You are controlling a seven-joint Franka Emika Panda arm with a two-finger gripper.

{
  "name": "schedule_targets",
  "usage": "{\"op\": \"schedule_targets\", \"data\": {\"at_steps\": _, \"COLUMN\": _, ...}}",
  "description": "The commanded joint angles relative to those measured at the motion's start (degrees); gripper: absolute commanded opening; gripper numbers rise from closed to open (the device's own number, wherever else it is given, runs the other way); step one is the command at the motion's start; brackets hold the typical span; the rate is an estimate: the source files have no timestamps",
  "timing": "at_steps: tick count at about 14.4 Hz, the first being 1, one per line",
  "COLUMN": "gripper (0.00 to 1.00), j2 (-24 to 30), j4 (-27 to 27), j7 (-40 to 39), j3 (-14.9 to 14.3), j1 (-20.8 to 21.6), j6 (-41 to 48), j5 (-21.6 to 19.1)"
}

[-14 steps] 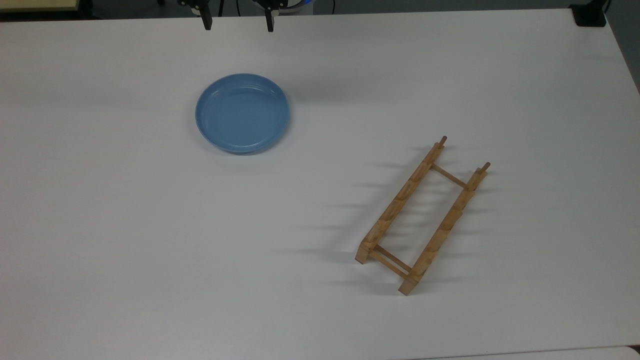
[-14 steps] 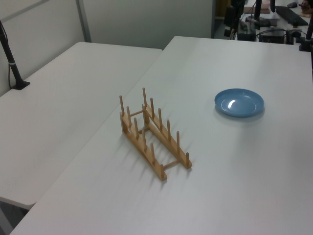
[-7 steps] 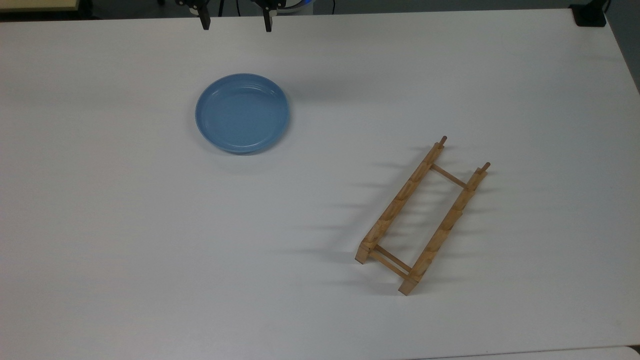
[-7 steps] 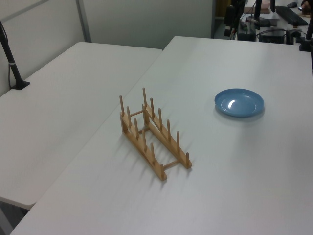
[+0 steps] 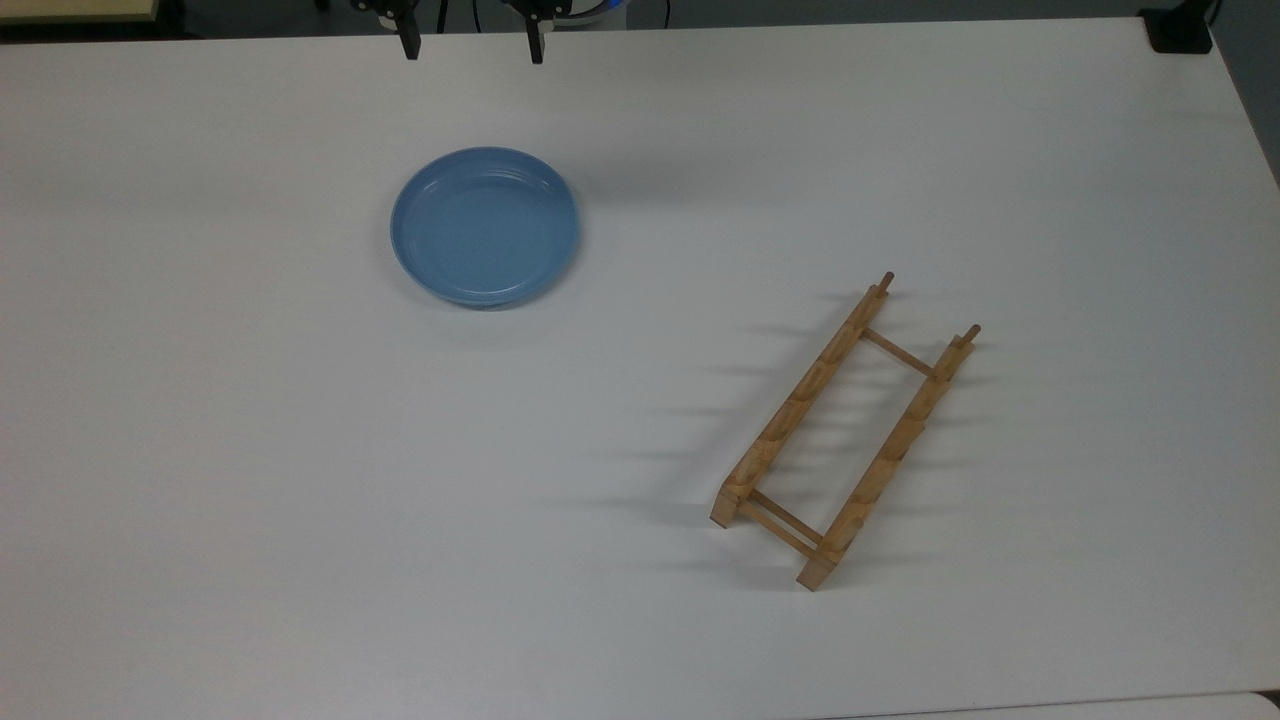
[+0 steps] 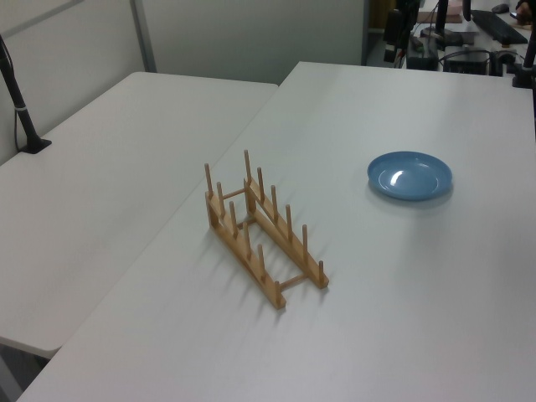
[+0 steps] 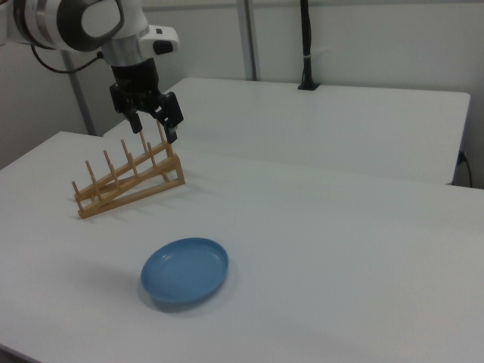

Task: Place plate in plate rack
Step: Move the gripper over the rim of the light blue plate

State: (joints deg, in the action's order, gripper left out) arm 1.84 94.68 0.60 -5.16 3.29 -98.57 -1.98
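Observation:
The light-blue plate (image 5: 485, 225) lies flat, right side up, on the white table (image 5: 300, 500), at the top view's upper left. It also appears as the plate (image 6: 409, 176) in the left view and the plate (image 7: 185, 271) in the right view. The wooden plate rack (image 5: 845, 430) stands with nothing in it at the top view's lower right; its pegs show on the rack (image 6: 260, 230) and the rack (image 7: 128, 181). My gripper (image 5: 474, 48) hangs open at the top view's upper edge, beyond the plate. In the right view the gripper (image 7: 155, 130) is high above the table, holding nothing.
A black post base (image 5: 1180, 30) sits on the table's corner at the top view's upper right. A second white table (image 6: 100, 193) adjoins this one, with a black post (image 6: 21, 109) on it. Desks with equipment (image 6: 469, 33) stand behind the table.
The gripper's fingertips have stayed in place at the top view's upper edge. The plate and the rack have not moved.

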Motion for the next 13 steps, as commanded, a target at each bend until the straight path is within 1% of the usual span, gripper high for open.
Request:
{"op": "schedule_targets", "data": {"at_steps": 1, "gripper": 1.0, "j2": 0.0, "j4": -0.3, "j7": -1.7, "j3": -0.7, "j1": 0.4, "j6": 0.7, "j5": 0.3}}
{"op": "schedule_targets", "data": {"at_steps": 2, "gripper": 1.0, "j2": 0.0, "j4": -0.1, "j7": -4.3, "j3": -0.7, "j1": 0.4, "j6": 0.9, "j5": 0.8}}
{"op": "schedule_targets", "data": {"at_steps": 3, "gripper": 1.0, "j2": 0.1, "j4": 0.4, "j7": -9.5, "j3": -0.7, "j1": 0.2, "j6": 1.4, "j5": 1.1}}
{"op": "schedule_targets", "data": {"at_steps": 4, "gripper": 1.0, "j2": 0.4, "j4": 1.2, "j7": -16.5, "j3": -0.8, "j1": -0.3, "j6": 2.1, "j5": 1.8}}
{"op": "schedule_targets", "data": {"at_steps": 5, "gripper": 0.98, "j2": 0.4, "j4": 1.4, "j7": -22.3, "j3": -0.8, "j1": -1.3, "j6": 4.2, "j5": 3.0}}
{"op": "schedule_targets", "data": {"at_steps": 6, "gripper": 0.97, "j2": 0.4, "j4": 1.6, "j7": -25.1, "j3": -0.8, "j1": -2.1, "j6": 5.4, "j5": 4.2}}
{"op": "schedule_targets", "data": {"at_steps": 9, "gripper": 0.97, "j2": 0.3, "j4": 4.8, "j7": -24.8, "j3": -0.9, "j1": -4.1, "j6": 3.7, "j5": 5.3}}
{"op": "schedule_targets", "data": {"at_steps": 10, "gripper": 0.95, "j2": 0.2, "j4": 6.6, "j7": -24.8, "j3": -0.9, "j1": -4.5, "j6": 2.3, "j5": 5.4}}
{"op": "schedule_targets", "data": {"at_steps": 12, "gripper": 0.9, "j2": 0.1, "j4": 11.6, "j7": -24.7, "j3": -0.9, "j1": -5.3, "j6": -3.9, "j5": 5.4}}
{"op": "schedule_targets", "data": {"at_steps": 13, "gripper": 0.9, "j2": 0.1, "j4": 14.6, "j7": -24.2, "j3": -0.9, "j1": -5.3, "j6": -7.3, "j5": 5.3}}
